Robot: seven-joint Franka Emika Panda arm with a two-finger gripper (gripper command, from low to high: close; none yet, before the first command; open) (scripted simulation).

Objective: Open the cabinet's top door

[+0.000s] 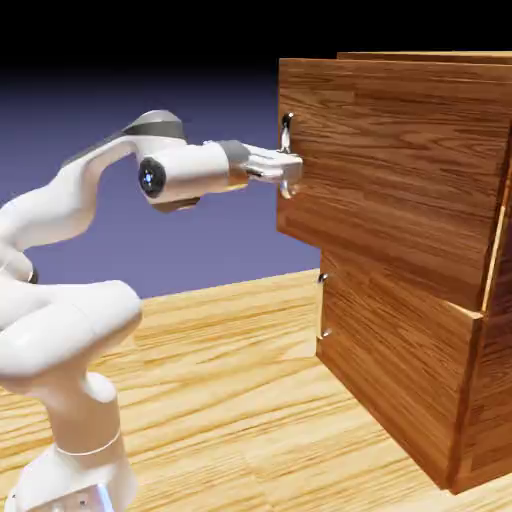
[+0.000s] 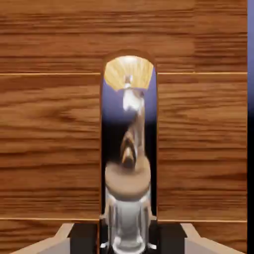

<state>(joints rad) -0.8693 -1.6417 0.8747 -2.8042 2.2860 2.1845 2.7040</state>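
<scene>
From the left, I see my arm (image 1: 80, 200) reaching level to the right, its gripper (image 1: 288, 170) clamped on the silver handle (image 1: 288, 135) at the top door (image 1: 390, 170)'s near edge. The door stands swung out from the cabinet (image 1: 480, 400), overhanging the lower panel (image 1: 390, 370). Open table (image 1: 220, 400) lies beneath.

You see the cabinet (image 1: 420, 330) in reddish-brown wood with darker streaked grain, and its top door (image 1: 400, 170) carries the same grain in long horizontal bands. The handle (image 2: 130, 163) on that door is shiny silver, mirroring pale wood and violet in the hand view. The arm (image 1: 70, 330) is white with grey joints, and the gripper (image 1: 285, 168) is light grey. The table (image 1: 230, 400) is lighter, honey-coloured planked wood. The backdrop (image 1: 200, 230) runs from blue-violet to black at the top.
</scene>
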